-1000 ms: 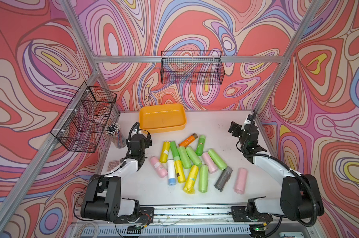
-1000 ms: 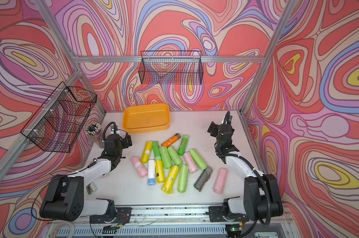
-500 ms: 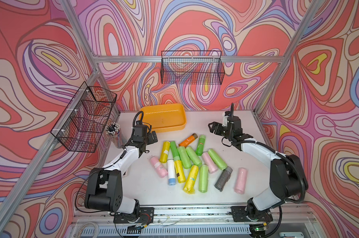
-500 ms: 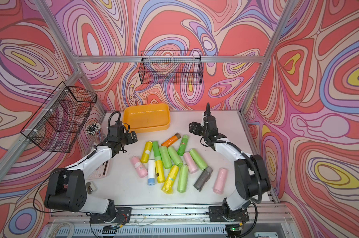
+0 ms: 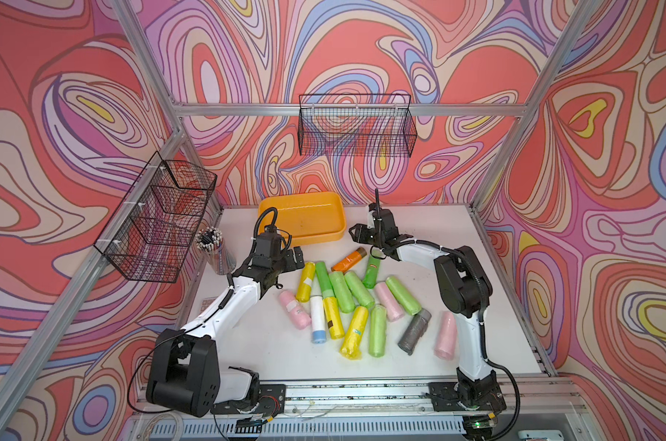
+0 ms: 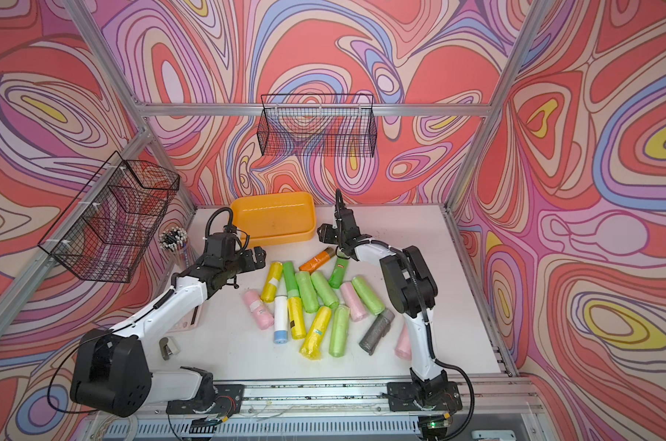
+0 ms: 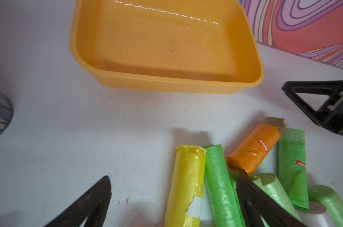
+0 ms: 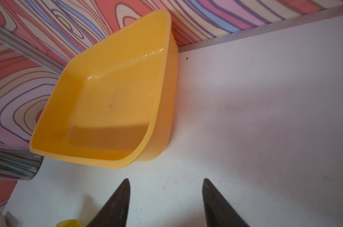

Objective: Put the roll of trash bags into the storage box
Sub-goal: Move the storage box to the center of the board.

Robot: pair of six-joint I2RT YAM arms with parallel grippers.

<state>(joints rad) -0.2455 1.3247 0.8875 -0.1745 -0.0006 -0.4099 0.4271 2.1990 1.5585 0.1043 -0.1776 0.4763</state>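
Several rolls of trash bags lie heaped mid-table in both top views: yellow [image 5: 306, 277], orange [image 5: 348, 259], greens, pinks, grey. The orange-yellow storage box [image 5: 301, 217] [image 6: 272, 217] stands behind them with nothing inside. My left gripper [image 5: 293, 259] is open, above the table by the heap's far-left end. In the left wrist view the left gripper [image 7: 173, 177] straddles the yellow roll [image 7: 186, 184] and a green roll [image 7: 219, 184], touching neither. My right gripper [image 5: 362, 242] hovers by the box's right corner. In the right wrist view the right gripper [image 8: 166, 179] is open over bare table.
A cup of pencils [image 5: 215, 248] stands at the table's left edge. Black wire baskets hang on the back wall [image 5: 356, 126] and the left wall [image 5: 159, 217]. A small stapler-like object [image 6: 169, 347] lies near the left arm's base.
The right arm has swung from the right edge in toward the box's right corner. The left arm has moved a little toward the yellow roll. No roll has moved.
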